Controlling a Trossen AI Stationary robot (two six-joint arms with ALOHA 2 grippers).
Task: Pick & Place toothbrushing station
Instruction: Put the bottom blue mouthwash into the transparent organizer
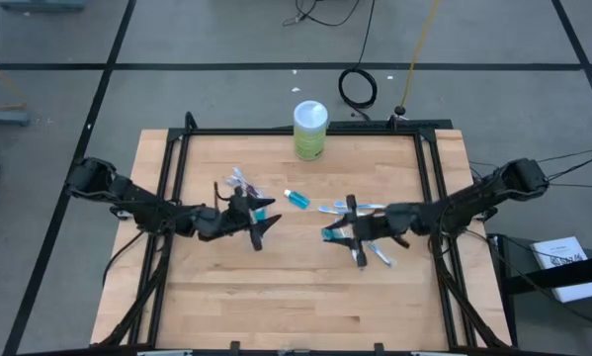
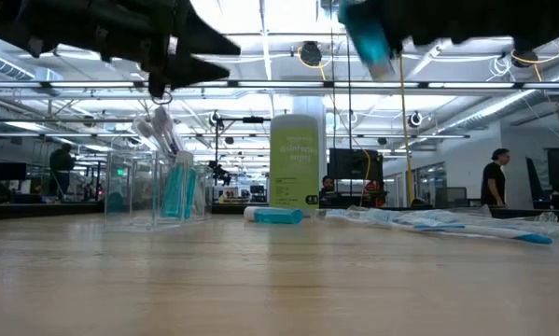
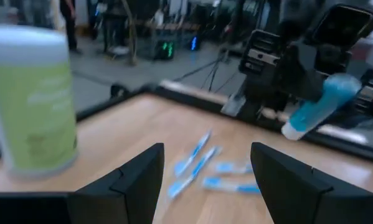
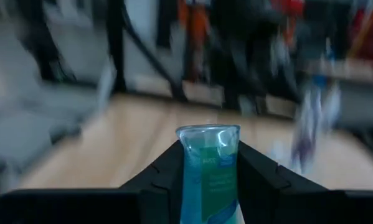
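teal tube (image 4: 209, 174) sits clamped in the right gripper (image 1: 337, 235), lifted above mid-table, right of the clear cup (image 2: 158, 191). likely light, soft, slick plastic; best gripped mid-body, gently. left gripper (image 1: 264, 222) hovers by the cup, fingers apart, empty. toothbrushes (image 1: 360, 210) lie loose.

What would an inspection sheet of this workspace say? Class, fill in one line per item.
Surface: wooden table, black frame.
Job's things: clear cup holding toothbrushes and a tube; teal tube lying flat; loose toothbrushes on the table's right.
Clutter: green canister, upright at the back edge.
Grippers: left tool open, empty, in the air beside the cup; right tool raised, shut on a held tube.
Cables: coiled black cable on the floor.
Surroundings: person standing far off.
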